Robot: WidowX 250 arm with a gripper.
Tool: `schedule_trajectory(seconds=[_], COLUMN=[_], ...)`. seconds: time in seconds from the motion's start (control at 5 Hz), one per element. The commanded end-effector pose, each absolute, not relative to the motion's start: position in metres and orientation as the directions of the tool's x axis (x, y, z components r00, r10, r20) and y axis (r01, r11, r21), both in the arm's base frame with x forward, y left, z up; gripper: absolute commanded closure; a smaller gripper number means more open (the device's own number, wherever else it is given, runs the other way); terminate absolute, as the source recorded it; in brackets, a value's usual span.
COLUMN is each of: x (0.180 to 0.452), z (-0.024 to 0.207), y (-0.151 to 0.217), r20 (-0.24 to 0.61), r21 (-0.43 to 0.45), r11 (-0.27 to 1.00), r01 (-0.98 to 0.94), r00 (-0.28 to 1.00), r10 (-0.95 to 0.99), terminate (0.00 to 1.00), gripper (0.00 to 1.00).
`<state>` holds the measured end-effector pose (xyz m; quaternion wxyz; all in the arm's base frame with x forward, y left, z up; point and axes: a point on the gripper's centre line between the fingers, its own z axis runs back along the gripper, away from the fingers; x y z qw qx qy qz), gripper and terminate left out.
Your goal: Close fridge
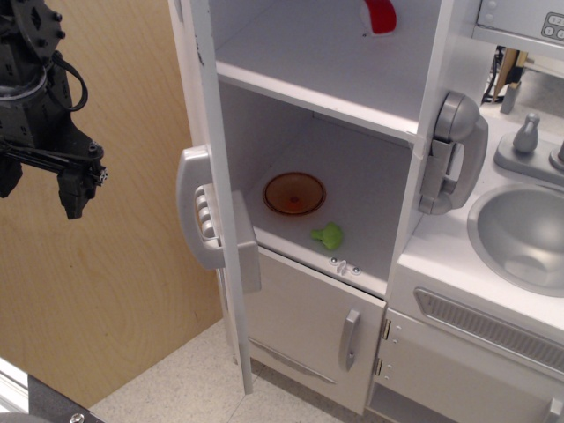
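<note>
The white fridge [352,176] stands open, with white shelves showing inside. Its big door [214,132] swings out toward me and shows edge-on, with the grey dispenser panel [197,208] bulging from its left face. My black gripper [41,196] hangs at the far left in front of the wooden wall, well left of the door and about level with the dispenser panel. Its fingers [74,199] stand apart with nothing between them. It does not touch the door.
On the fridge shelf lie an orange bowl [294,193] and a small green toy [329,234]; a red object [381,15] sits on the upper shelf. A grey wall phone [451,154], a sink [524,233] and the small lower door [317,326] lie to the right.
</note>
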<state>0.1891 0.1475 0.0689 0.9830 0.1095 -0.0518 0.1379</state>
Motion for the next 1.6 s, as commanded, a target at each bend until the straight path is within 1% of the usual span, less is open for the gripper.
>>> schedule_trajectory(seconds=[0.0, 0.2, 0.4, 0.6, 0.8, 1.2, 1.4], x=[0.189, 0.215, 0.241, 0.261, 0.276, 0.293, 0.307], z=[0.069, 0.072, 0.076, 0.089, 0.1, 0.099, 0.098], y=[0.147, 0.158, 0.163, 0.161, 0.153, 0.123, 0.118], r20=[0.132, 0.203, 0.234, 0.25, 0.25, 0.181, 0.166], r21=[0.201, 0.214, 0.231, 0.241, 0.212, 0.162, 0.133], r11=[0.938, 0.926, 0.905, 0.901, 0.904, 0.943, 0.943], r01=[-0.282, -0.31, -0.358, -0.361, -0.372, -0.289, -0.306], r00=[0.957, 0.942, 0.923, 0.92, 0.914, 0.949, 0.945], r10=[0.26, 0.268, 0.305, 0.301, 0.318, 0.26, 0.283], terminate=[0.0, 0.0, 0.0, 0.0, 0.0, 0.0, 0.0], gripper=[0.0, 0.0, 0.0, 0.0, 0.0, 0.0, 0.0])
